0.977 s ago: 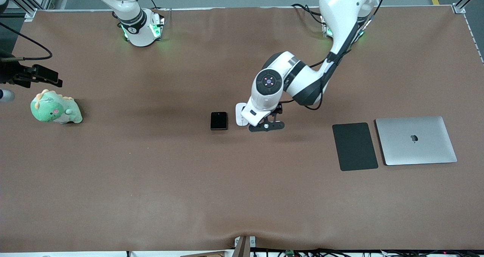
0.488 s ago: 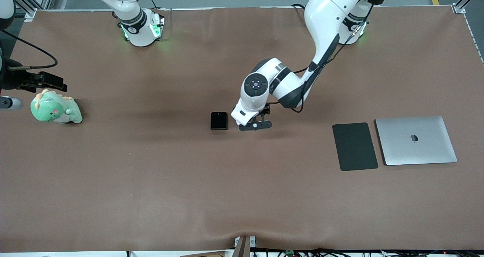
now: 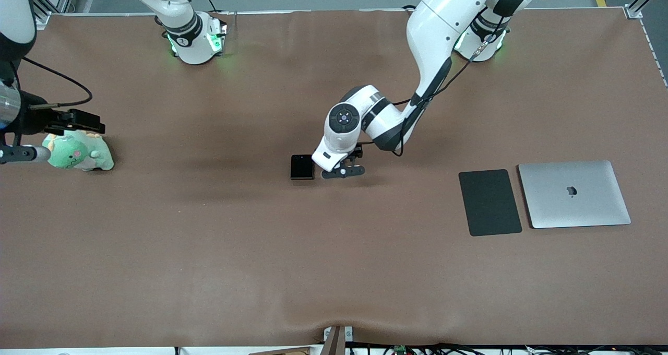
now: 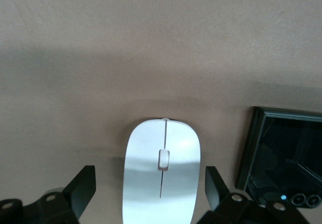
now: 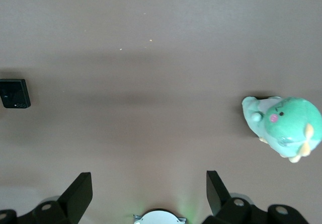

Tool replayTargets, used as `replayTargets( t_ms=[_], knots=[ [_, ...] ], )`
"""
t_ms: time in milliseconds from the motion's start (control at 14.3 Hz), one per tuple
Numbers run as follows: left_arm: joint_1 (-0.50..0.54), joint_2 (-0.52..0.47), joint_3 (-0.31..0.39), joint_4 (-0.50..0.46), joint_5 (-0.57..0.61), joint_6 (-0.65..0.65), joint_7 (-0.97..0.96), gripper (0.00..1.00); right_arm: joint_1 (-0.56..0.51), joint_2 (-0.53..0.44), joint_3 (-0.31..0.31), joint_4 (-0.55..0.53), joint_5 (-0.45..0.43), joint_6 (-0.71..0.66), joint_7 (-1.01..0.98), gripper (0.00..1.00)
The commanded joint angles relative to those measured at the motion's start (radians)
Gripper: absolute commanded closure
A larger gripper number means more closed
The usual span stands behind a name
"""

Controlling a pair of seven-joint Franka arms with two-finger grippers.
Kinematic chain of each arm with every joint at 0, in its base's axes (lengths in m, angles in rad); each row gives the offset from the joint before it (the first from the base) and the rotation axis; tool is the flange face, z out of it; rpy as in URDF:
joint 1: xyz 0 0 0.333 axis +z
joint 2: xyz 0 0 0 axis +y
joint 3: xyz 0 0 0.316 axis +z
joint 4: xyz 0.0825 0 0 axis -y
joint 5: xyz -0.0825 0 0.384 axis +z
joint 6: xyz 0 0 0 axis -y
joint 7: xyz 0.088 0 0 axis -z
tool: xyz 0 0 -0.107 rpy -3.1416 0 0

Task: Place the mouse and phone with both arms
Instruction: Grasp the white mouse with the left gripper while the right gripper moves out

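Observation:
The white mouse (image 4: 162, 176) lies on the brown table mat beside the black phone (image 3: 302, 167), on the side toward the left arm's end. In the front view my left hand hides the mouse. My left gripper (image 3: 338, 168) is low over the mouse and open. In the left wrist view (image 4: 149, 189) its fingers (image 4: 83, 188) stand on either side of the mouse with gaps, and the phone (image 4: 282, 156) lies just outside one finger. My right gripper (image 5: 149, 191) is open and empty, up over the right arm's end of the table; the phone (image 5: 14, 93) shows small in its view.
A green plush dinosaur (image 3: 78, 154) lies at the right arm's end, partly under my right hand (image 3: 31, 122); it also shows in the right wrist view (image 5: 284, 126). A dark-grey pad (image 3: 489, 202) and a closed silver laptop (image 3: 574, 193) lie toward the left arm's end.
My left gripper has moved toward the phone and now covers the mouse, which showed partly in the front view a second ago. My right hand has drifted over the plush dinosaur.

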State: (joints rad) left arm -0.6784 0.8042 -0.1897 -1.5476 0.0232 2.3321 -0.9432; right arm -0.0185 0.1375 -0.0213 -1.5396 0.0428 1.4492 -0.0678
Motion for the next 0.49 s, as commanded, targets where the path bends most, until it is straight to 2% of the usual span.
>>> replayTargets(
  t_ms=[0,279,419],
  knots=[
    [-0.029,0.016,0.013,0.011,0.021,0.024,-0.042,0.08,0.017,0.033,0.001,0.010,0.017,0.003,-0.004,0.00],
    [-0.027,0.018,0.013,0.004,0.023,0.024,-0.040,0.23,0.025,0.065,0.001,0.009,0.078,0.019,0.003,0.00],
    [-0.026,0.012,0.013,0.003,0.021,0.018,-0.042,0.34,0.031,0.091,0.001,0.003,0.101,0.033,0.003,0.00]
  ],
)
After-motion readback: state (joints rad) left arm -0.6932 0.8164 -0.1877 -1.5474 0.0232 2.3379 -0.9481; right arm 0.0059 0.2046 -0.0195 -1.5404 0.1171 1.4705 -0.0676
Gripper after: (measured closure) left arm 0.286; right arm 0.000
